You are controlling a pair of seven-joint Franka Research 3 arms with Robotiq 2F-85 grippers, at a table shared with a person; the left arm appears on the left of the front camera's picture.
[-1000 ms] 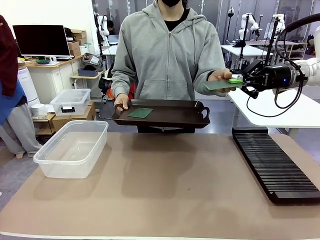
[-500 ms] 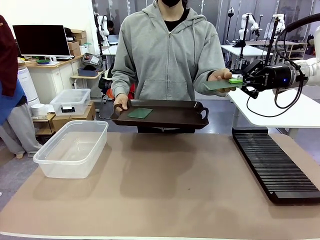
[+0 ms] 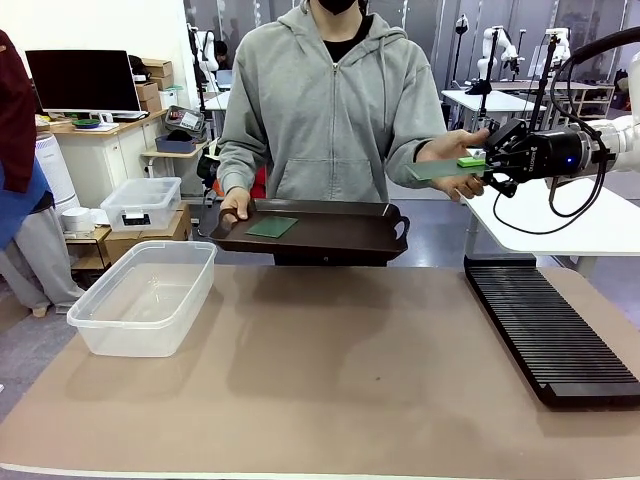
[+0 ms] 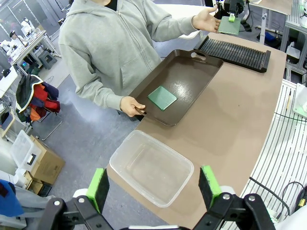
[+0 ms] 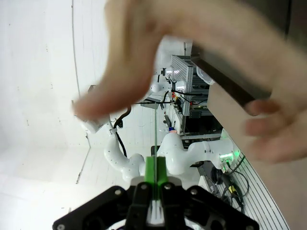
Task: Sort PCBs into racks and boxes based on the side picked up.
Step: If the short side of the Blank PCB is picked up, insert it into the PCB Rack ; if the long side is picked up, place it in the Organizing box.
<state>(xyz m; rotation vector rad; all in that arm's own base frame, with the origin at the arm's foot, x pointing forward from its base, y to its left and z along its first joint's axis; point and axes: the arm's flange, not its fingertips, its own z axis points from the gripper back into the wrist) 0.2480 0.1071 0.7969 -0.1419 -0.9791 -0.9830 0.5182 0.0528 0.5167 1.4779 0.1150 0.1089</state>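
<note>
One PCB [image 3: 432, 171] is held level in the air at the right, with my right gripper [image 3: 473, 162] shut on its near end. The person's open hand [image 3: 455, 148] hovers just behind and over it. In the right wrist view the PCB [image 5: 156, 132] shows edge-on between the closed green pads [image 5: 156, 168], with the blurred hand [image 5: 144, 57] above. A second PCB [image 3: 272, 227] lies on the dark tray [image 3: 340, 236] that the person holds by its left handle. My left gripper [image 4: 153, 187] is open high above the clear box [image 4: 151, 166]. The black rack [image 3: 548, 330] lies at the table's right.
The clear box [image 3: 145, 295] sits on the table's left side. A smaller lidded box [image 3: 140, 203] stands on a cardboard box behind it. The tray [image 4: 184, 79] hangs over the far table edge. Another person stands at the far left.
The person's hand has opened and lifted off the PCB, which stays in my right gripper. The tray has shifted slightly left. Neither arm has moved.
</note>
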